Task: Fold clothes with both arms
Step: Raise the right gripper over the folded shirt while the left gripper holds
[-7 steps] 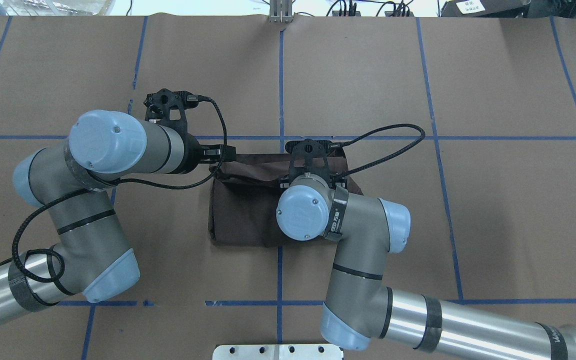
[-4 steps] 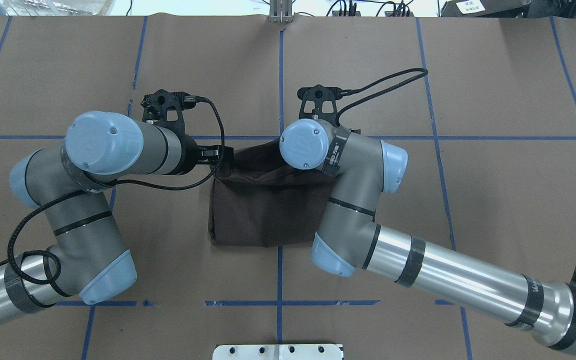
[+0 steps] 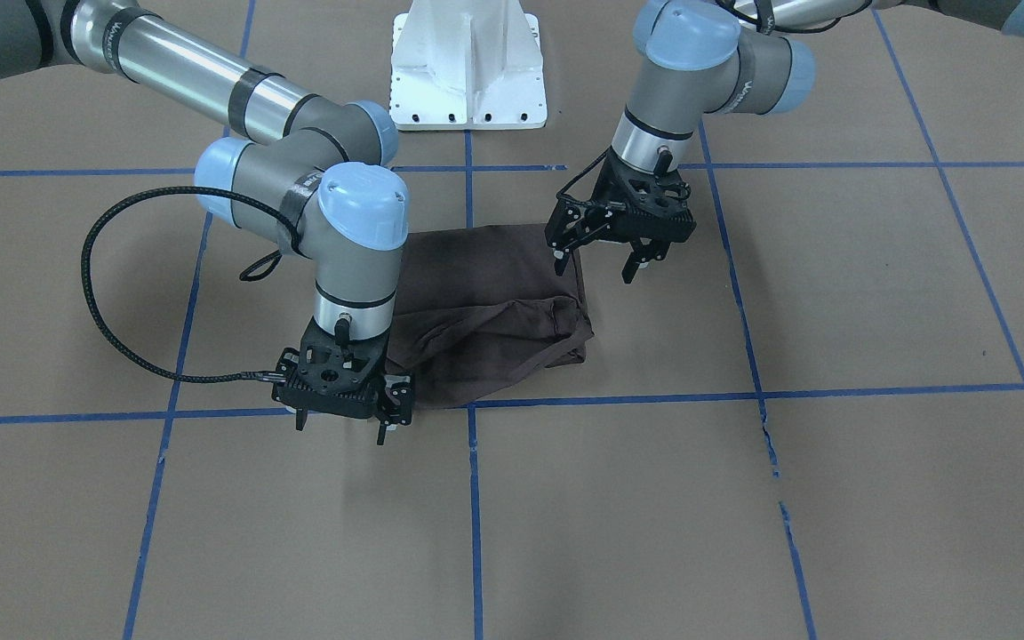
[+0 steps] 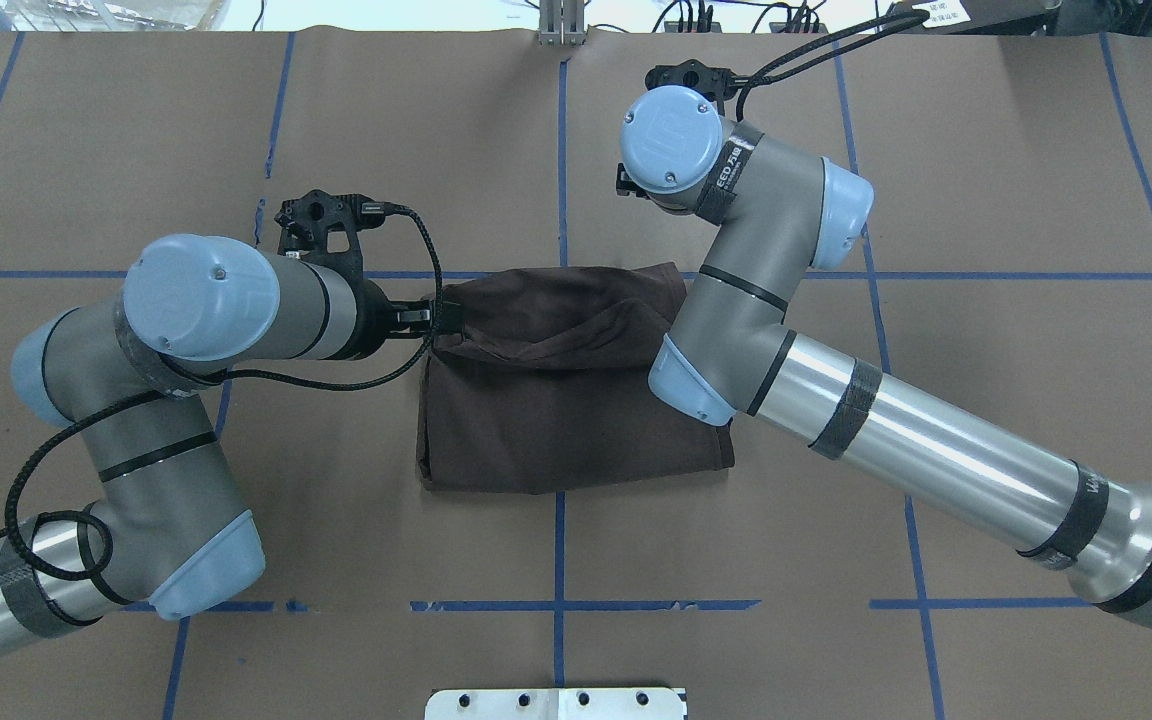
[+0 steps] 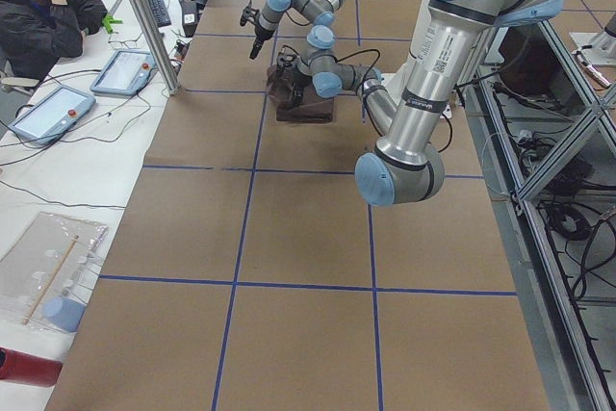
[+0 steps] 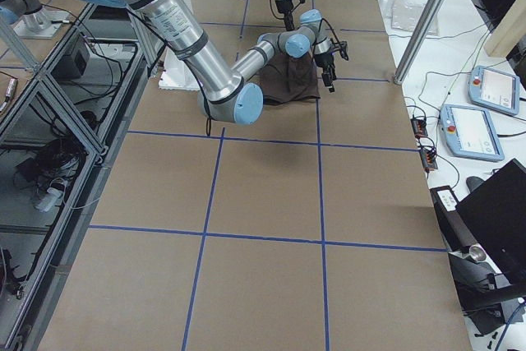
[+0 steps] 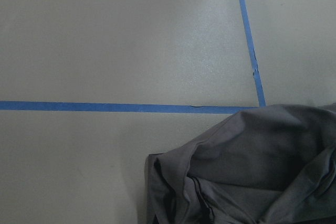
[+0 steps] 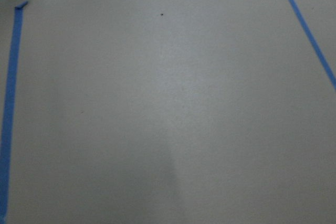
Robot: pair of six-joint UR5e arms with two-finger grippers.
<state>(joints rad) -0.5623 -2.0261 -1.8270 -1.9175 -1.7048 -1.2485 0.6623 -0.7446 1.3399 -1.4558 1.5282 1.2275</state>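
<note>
Brown T-shirt [image 3: 476, 267]: folded-over flap's lying rumpled, so you're risking pressing creases in.
Left gripper [image 3: 594, 267]: hanging wide and empty, could be snagging the hem.
Right gripper [image 3: 340, 425]: hovering wide, empty.

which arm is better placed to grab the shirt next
Left, probably. The left fingers, open, hang at the shirt's side edge; that wrist view shows cloth. The right fingers, open, sit past the far edge; their wrist view shows only table.

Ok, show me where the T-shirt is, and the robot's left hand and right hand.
T-shirt [image 3: 476, 271], front-facing view, on its smooth folded panel.
left hand [image 3: 595, 267], front-facing view, midway between its fingertips.
right hand [image 3: 340, 431], front-facing view, midway between its fingertips.
</note>
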